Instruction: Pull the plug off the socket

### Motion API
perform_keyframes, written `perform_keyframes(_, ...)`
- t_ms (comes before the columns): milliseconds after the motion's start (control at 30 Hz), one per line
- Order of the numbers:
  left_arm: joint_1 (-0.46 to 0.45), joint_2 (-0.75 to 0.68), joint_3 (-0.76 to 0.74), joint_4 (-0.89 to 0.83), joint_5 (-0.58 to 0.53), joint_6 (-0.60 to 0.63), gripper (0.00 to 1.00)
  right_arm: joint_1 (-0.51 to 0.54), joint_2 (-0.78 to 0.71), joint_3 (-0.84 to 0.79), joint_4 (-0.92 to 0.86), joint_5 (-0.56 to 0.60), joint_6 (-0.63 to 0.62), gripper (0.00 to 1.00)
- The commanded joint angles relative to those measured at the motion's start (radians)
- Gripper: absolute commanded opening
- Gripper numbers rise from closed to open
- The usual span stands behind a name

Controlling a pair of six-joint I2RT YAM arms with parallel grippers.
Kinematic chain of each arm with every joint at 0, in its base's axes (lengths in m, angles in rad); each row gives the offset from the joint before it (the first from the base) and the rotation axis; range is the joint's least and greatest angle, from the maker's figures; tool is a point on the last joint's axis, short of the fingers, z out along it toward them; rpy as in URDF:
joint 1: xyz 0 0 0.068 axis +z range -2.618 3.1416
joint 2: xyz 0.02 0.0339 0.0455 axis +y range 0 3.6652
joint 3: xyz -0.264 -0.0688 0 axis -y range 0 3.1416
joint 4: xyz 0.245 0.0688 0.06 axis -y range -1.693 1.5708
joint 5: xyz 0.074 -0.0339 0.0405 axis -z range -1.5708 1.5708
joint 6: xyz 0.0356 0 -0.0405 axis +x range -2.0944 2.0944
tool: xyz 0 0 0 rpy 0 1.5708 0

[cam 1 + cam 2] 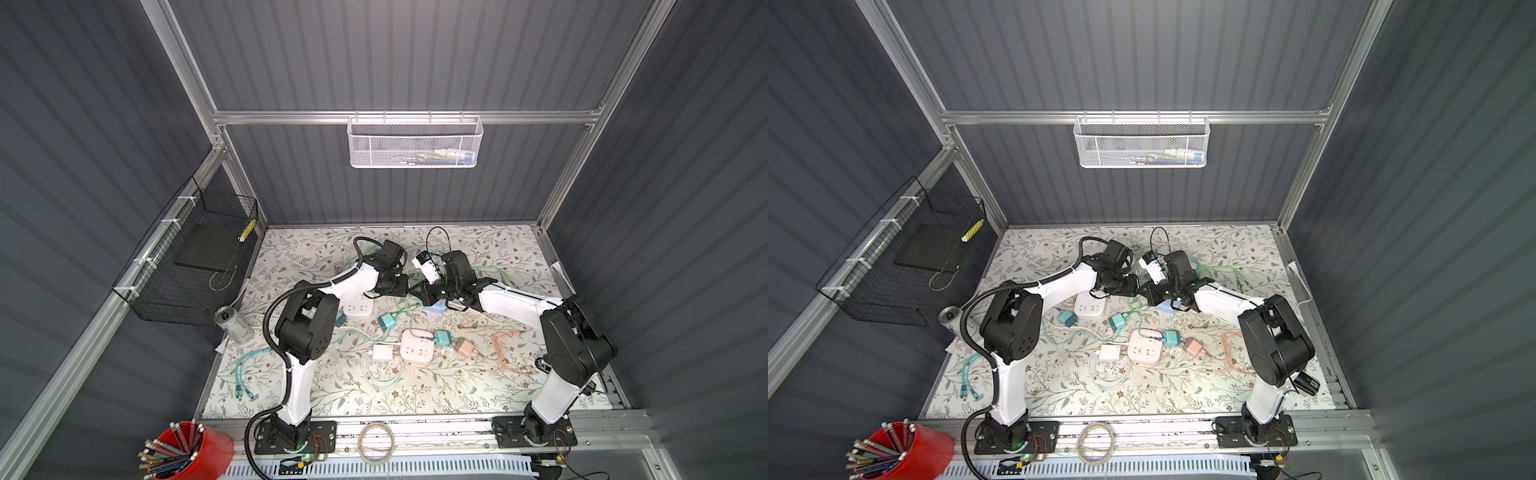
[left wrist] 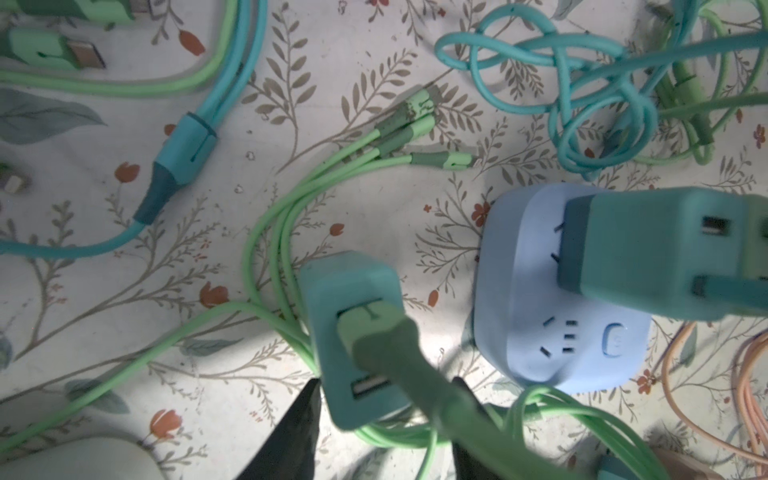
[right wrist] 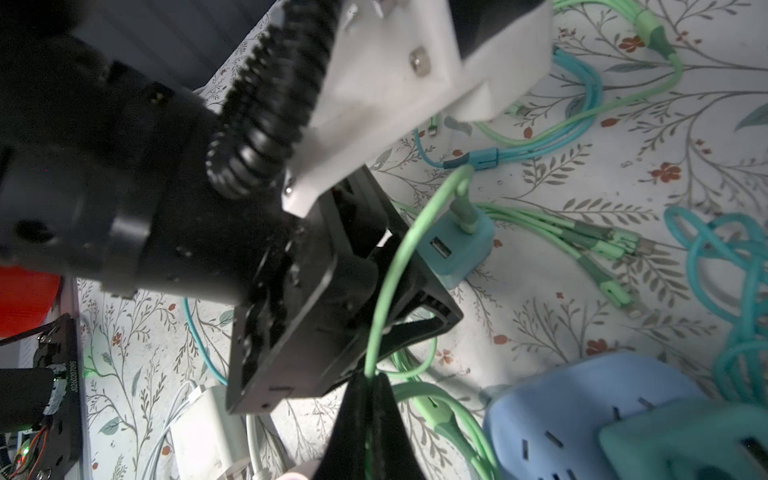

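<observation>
Teal plug (image 2: 353,316), left wrist view: it is between the two dark fingers (image 2: 297,428) of the left gripper (image 2: 384,381), which is partly open. A green cable (image 2: 399,357) is seated in one of its two USB ports. The teal plug is just beside the blue socket (image 2: 540,332) but apart from it. A second plug (image 2: 665,253) stands in the socket's face, and its pins seem partly bared. Right wrist view: the right gripper (image 3: 374,378) has its fingers pressed together, pinching the green cable (image 3: 386,282). The cable loops up to the teal plug (image 3: 453,253), and the blue socket (image 3: 582,415) lies near. Both top views: the two grippers meet tip to tip over the middle of the bench (image 1: 457,399), toward its far edge. The blue socket (image 1: 437,308) (image 1: 1165,306) sits just beneath them, and the teal plug is hidden there. A pink socket (image 1: 417,347) lies nearer the front edge, and a white socket (image 1: 358,309) lies toward the left edge.
</observation>
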State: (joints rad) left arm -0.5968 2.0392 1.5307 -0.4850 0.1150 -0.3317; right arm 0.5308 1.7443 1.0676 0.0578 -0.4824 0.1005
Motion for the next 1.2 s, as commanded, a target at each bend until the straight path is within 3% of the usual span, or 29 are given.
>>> perform_keyframes(0, -0.009, -0.057, -0.022, -0.007, 0.021, 0.015, 0.54, 0.003, 0.007, 0.022, 0.009, 0.020, 0.023, 0.03)
perform_keyframes(300, -0.009, -0.109, -0.095, -0.113, -0.071, 0.021, 0.63, -0.005, -0.007, 0.017, 0.044, 0.028, 0.091, 0.01)
perform_keyframes(567, -0.009, -0.227, -0.107, -0.117, -0.181, -0.003, 0.71, 0.006, 0.039, 0.057, -0.036, 0.007, 0.088, 0.04)
perform_keyframes(833, -0.008, -0.279, -0.024, -0.109, -0.236, 0.014, 0.74, 0.050, 0.022, 0.052, -0.070, -0.013, 0.074, 0.10)
perform_keyframes(967, -0.009, -0.263, 0.042, -0.112, -0.251, 0.036, 0.75, 0.057, -0.008, 0.021, -0.068, -0.016, 0.080, 0.16)
perform_keyframes(1167, -0.009, -0.223, 0.130, -0.130, -0.243, 0.070, 0.75, 0.055, -0.124, -0.027, -0.102, 0.023, 0.059, 0.36)
